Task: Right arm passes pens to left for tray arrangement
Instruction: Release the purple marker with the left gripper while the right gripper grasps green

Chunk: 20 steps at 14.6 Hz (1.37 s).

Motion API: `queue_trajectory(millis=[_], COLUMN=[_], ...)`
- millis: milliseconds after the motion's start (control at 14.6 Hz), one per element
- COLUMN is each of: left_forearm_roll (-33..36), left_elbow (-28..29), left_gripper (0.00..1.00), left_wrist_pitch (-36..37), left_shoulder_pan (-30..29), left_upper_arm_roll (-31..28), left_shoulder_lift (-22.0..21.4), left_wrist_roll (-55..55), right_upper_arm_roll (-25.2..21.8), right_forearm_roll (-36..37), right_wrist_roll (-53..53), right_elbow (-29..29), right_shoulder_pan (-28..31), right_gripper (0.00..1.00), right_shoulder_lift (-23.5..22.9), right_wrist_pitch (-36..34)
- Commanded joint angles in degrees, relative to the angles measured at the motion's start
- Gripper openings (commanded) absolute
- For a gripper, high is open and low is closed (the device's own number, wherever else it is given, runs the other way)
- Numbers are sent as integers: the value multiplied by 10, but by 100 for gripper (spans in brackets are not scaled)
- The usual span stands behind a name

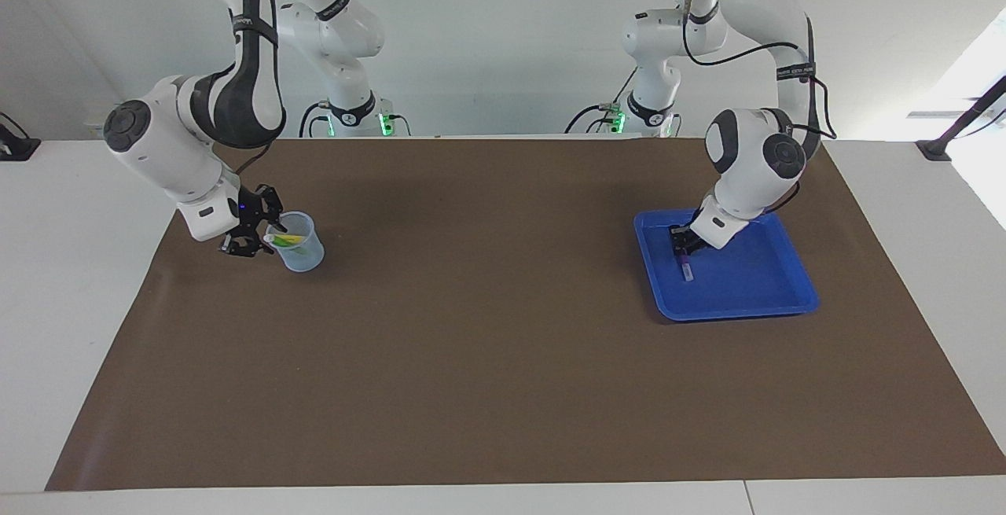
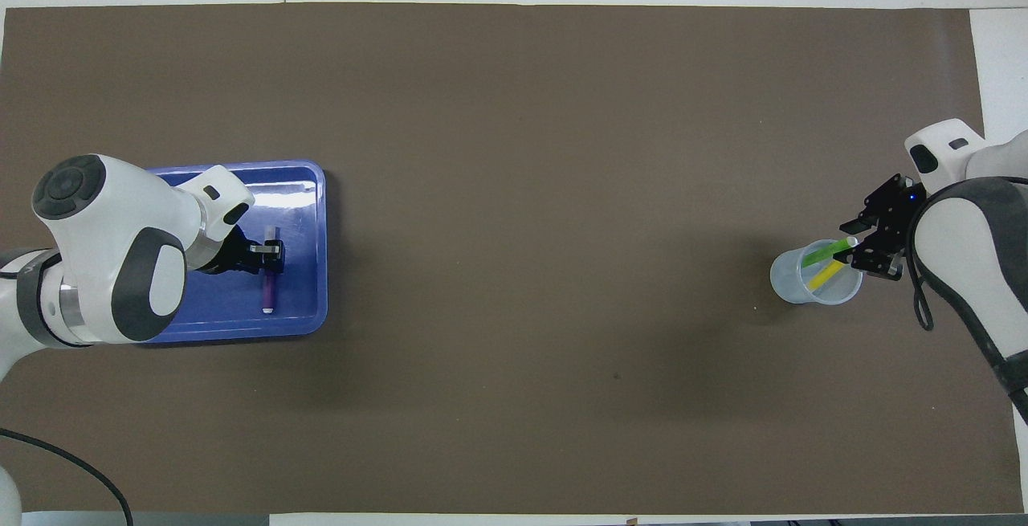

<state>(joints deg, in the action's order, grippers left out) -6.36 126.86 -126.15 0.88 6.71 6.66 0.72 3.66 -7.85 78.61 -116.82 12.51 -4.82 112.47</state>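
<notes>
1. Black two-finger left gripper [image 1: 685,248] is reaching low into the shallow bright blue plastic tray [image 1: 766,295], its fingers opening around the upper part of the short purple marker pen [image 2: 267,289], which is lying on the tray floor at the edge toward the middle of the table.
2. Black two-finger right gripper [image 1: 253,233] with the small blue light is working at the rim of the small translucent plastic cup [image 1: 302,251], well apart from the tray at the right arm's end of the table; its fingertips are meeting the pale tip of the bright green marker pen [image 2: 827,252], though whether they are clamping it I cannot tell.
3. Leaning beside the green one in that cup is the yellow marker pen [image 2: 825,275].
4. Judging by look, these pens are handling as light, stiff, smooth plastic sticks, likely to slip or swivel in a narrow pinch.
5. Taking hold near the upper end that is sticking out of the cup seems wisest, leaving bare barrel for the other gripper at the handover.
6. Being light too, the cup could tip under a sideways pull.
</notes>
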Motion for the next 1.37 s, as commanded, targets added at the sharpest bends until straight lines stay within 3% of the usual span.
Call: queue_trajectory(millis=[0, 274, 548, 685, 890, 1096, 1301], left_forearm_roll=[11, 10, 10, 10, 10, 9, 7], left_elbow=[8, 8, 8, 7, -20, -85, -166], left_gripper=[100, 100, 100, 100, 100, 100, 100], left_wrist_pitch=[-13, -14, -15, -15, -1, 85, 187], left_shoulder_pan=[3, 3, -1, -2, -4, -4, 3], left_upper_arm_roll=[-2, -2, -2, -2, -2, -1, 0], left_shoulder_lift=[-2, -2, -2, -1, 6, 11, 8], left_wrist_roll=[-1, 1, 0, 1, 2, 6, 74], right_upper_arm_roll=[6, 6, 6, 7, 7, 7, 7], right_forearm_roll=[6, 6, 6, 6, 4, 4, -4], right_wrist_roll=[13, 11, 10, 7, -3, -4, -50], right_elbow=[-19, -17, -16, -15, -10, 17, 82], right_shoulder_pan=[9, 8, 8, 8, 8, 8, 8], right_gripper=[40, 38, 30, 18, 8, 3, 3], right_shoulder_lift=[16, 15, 15, 14, 14, 7, -3], right_wrist_pitch=[13, 13, 13, 11, 4, -16, -99])
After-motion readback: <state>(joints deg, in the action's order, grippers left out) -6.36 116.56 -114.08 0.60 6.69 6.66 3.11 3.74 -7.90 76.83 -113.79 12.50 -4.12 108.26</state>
